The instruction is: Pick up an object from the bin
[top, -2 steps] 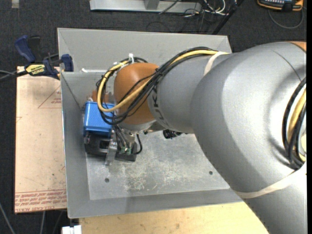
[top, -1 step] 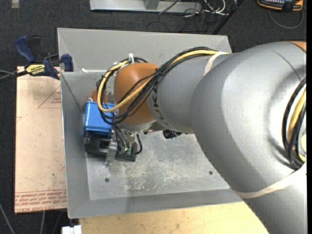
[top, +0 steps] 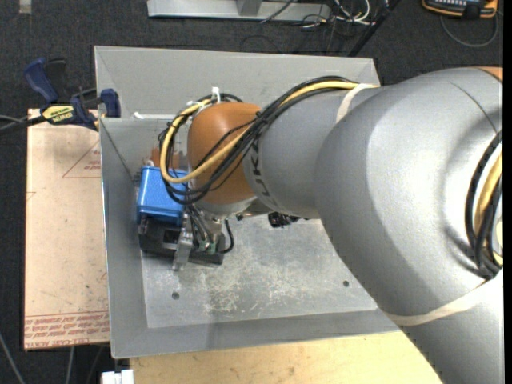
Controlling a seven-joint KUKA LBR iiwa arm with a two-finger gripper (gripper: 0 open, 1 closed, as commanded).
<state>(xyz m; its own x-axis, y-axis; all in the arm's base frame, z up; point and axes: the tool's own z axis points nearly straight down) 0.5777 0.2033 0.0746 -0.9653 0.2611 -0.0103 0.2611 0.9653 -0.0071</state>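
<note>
My gripper (top: 186,250) hangs low over the left part of the bin floor, close to the left wall, with its blue and black body just above the metal tip. A small dark thing (top: 210,254) with a hint of green lies right beside the tip; I cannot tell whether it is held. A small black thing (top: 278,219) lies on the floor under the arm's edge. A reddish-orange bit (top: 155,155) peeks out behind the wrist near the back left corner.
The thick grey arm and its orange wrist cover with yellow and black cables hide the bin's right half and most of the back. Bare scratched floor shows in front of the gripper, toward the near wall.
</note>
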